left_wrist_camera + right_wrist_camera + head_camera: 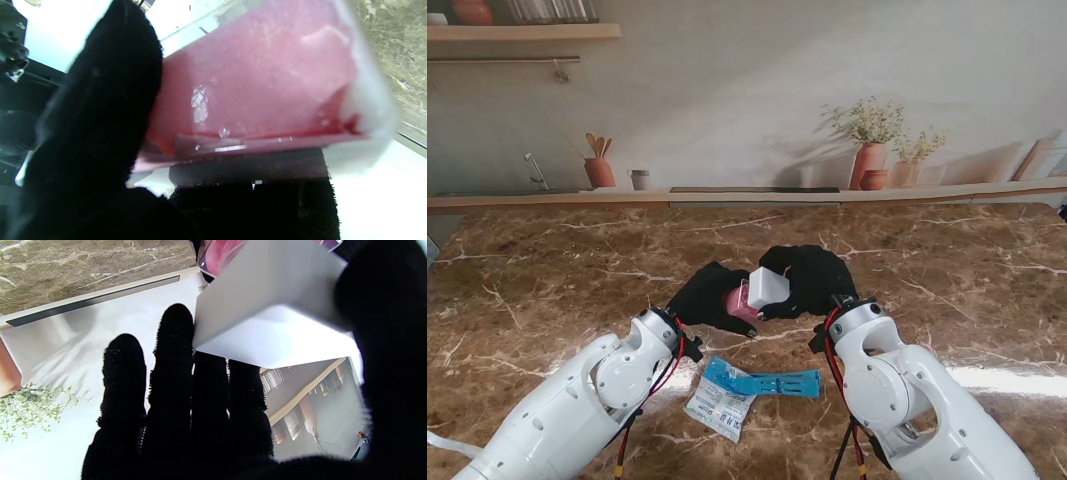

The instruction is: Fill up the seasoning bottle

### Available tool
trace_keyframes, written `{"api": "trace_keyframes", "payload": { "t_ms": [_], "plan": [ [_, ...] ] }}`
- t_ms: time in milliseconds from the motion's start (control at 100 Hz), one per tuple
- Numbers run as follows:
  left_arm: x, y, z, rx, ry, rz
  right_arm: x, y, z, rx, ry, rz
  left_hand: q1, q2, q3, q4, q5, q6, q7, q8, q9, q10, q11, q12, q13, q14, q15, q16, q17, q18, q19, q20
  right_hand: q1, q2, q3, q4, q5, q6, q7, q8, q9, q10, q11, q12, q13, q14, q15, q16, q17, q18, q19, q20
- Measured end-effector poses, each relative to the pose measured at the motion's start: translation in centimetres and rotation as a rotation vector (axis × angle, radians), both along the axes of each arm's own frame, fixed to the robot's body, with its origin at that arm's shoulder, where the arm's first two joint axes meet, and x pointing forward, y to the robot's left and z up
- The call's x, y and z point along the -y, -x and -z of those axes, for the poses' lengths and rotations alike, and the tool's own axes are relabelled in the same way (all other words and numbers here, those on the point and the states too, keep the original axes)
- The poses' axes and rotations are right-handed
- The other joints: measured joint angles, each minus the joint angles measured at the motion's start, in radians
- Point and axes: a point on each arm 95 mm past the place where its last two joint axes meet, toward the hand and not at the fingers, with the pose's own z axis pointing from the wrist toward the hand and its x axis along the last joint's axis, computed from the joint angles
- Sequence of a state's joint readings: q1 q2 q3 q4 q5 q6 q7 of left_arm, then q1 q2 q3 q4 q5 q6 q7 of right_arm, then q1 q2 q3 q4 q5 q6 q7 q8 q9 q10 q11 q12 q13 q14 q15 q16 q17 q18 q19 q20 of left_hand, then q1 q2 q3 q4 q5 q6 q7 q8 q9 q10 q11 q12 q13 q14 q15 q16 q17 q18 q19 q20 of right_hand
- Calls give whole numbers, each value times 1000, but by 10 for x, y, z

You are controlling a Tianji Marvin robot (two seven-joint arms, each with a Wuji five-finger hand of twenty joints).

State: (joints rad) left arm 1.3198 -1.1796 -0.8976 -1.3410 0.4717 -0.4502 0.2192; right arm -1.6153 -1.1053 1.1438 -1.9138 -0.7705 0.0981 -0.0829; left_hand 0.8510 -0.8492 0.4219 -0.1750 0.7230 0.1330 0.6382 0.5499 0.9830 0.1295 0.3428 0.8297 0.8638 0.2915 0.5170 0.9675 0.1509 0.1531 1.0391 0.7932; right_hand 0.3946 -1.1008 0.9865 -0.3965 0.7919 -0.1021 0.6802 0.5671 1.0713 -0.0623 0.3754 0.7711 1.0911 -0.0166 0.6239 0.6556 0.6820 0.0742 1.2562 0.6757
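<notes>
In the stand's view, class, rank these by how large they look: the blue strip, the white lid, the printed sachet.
1. blue strip, the longest.
2. printed sachet, clearly larger in area than the lid.
3. white lid, though it is raised nearer the camera.

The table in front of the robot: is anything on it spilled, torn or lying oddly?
No spill shows. A blue and white packet lies flat and crooked on the marble table, nearer to me than the hands; whether it is torn open I cannot tell. The seasoning bottle of pink powder is tilted in the left hand, with the right hand on its white lid.
</notes>
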Motion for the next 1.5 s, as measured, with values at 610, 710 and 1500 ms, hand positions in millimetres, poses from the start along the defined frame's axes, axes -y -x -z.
{"api": "trace_keyframes", "payload": {
  "t_ms": [610,710,1500],
  "plan": [
    [-4,4,5,-10,28,-30,-10,-2,10,12,-8,6,0,-3,0,0,0,4,0,17,1,0,0,6,6,-2,0,10,0,-6,0,0,2,0,0,0,0,5,2,0,0,2,-2,0,0,3,0,11,-1,0,3,0],
    [-4,4,5,-6,27,-29,-12,-3,11,20,14,4,0,-3,0,0,0,6,1,23,2,0,1,6,10,-2,0,10,0,-10,0,0,4,0,0,0,0,5,2,-2,0,2,-2,0,0,3,0,11,-5,1,11,0],
    [-1,7,3,21,75,-56,-21,-4,12,49,159,53,0,-4,0,-11,0,16,4,36,2,-4,3,17,19,-1,0,13,0,-19,0,0,-264,266,2,167,22,29,-150,194,23,-23,104,-92,-5,-1,49,23,-70,11,37,11]
  ]
}}
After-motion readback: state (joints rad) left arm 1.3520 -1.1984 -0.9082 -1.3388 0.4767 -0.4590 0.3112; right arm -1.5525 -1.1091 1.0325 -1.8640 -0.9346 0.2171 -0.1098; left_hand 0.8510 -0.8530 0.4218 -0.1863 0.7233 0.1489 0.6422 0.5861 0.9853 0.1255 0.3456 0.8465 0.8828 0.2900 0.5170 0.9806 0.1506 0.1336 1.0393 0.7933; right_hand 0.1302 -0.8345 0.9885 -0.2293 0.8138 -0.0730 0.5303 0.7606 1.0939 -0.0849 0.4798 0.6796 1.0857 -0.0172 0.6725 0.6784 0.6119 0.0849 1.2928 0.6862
